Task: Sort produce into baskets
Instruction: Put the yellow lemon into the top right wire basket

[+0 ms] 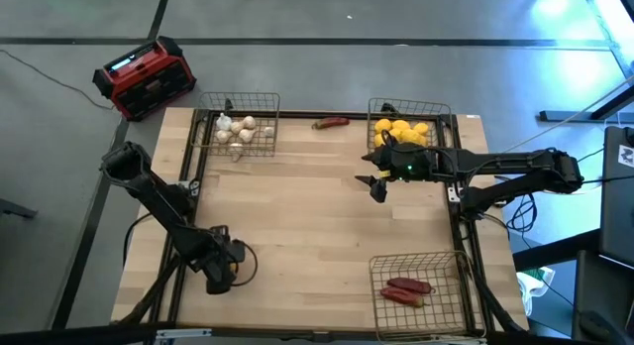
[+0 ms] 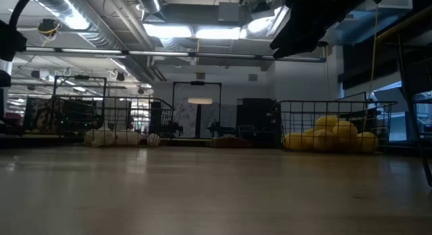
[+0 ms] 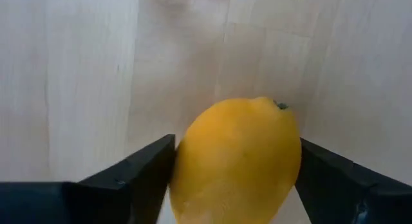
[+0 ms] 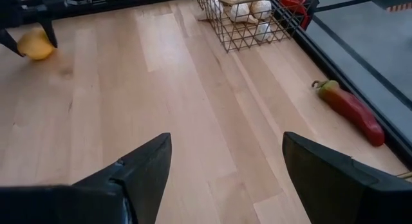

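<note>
Grey floor [image 1: 297,13]; bright ceiling lights [image 2: 202,31]; perhaps shelving [image 2: 64,117] behind.

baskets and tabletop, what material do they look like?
Baskets: thin grey wire mesh, probably metal; the open square grid shows the contents through it.
Tabletop: pale wood planks with a smooth matte finish; seams and grain lines show in the right wrist view. Could be laminate, can't tell.

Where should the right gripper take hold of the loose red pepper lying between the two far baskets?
Grip the red pepper across its thick middle, coming straight down from above. It lies flat on the table and ends in a blunt tip, so set the open right gripper crosswise to its length, clear of the stem end.
</note>
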You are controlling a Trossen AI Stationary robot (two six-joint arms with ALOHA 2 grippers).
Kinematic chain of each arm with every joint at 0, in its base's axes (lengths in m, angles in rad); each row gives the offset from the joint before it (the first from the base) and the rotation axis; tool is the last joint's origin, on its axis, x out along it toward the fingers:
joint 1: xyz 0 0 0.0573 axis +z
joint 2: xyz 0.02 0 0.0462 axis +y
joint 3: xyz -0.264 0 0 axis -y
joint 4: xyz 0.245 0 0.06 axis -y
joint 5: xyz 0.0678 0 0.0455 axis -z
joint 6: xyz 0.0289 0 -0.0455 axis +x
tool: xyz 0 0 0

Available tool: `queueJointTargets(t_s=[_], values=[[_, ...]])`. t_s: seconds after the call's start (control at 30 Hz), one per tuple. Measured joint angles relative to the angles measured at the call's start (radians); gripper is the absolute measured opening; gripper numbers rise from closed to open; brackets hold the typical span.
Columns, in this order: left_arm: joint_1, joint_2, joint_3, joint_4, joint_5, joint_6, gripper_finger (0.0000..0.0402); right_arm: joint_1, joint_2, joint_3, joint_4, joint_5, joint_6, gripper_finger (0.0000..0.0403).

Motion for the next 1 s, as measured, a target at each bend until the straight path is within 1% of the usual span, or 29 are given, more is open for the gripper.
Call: queueJointTargets(t_s=[0.13,0.17,0.27,0.3,0.37,0.5,0.6,0.7,0.9,1.0], values=[[0.014,-0.001,0.001,0.002,0.0,-0.084,0.0232,0.0,0.0,0.0,-0.013,-0.025,0.054,0.0294],[0.02,-0.002,0.001,0.003,0.001,-0.108,0.0225,0.0,0.0,0.0,-0.014,-0.025,0.057,0.0294],[0.043,-0.004,0.001,0.011,0.0,-0.153,0.0224,0.0,0.0,0.0,-0.013,-0.025,0.058,0.0294],[0.049,-0.007,0.001,0.013,-0.021,-0.169,0.0224,0.0,0.0,0.0,-0.013,-0.025,0.058,0.0294],[0.058,-0.013,0.0,0.024,-0.097,-0.202,0.0224,0.0,0.0,0.0,-0.008,-0.025,0.059,0.0294],[0.08,-0.04,-0.001,0.083,-0.217,-0.205,0.0224,0.001,0.008,0.001,0.022,-0.029,0.061,0.0294],[0.109,-0.065,-0.001,0.137,-0.301,-0.204,0.0228,0.001,0.028,0.001,0.037,-0.057,0.061,0.0294],[0.14,-0.1,-0.001,0.198,-0.402,-0.171,0.0227,0.001,0.067,0.001,0.064,-0.087,0.06,0.0294],[0.225,-0.208,-0.001,0.342,-0.472,-0.021,0.0222,0.001,0.183,0.001,0.198,-0.184,0.049,0.0294],[0.27,-0.266,-0.001,0.441,-0.525,0.081,0.0224,0.001,0.245,0.001,0.306,-0.285,0.04,0.0294]])
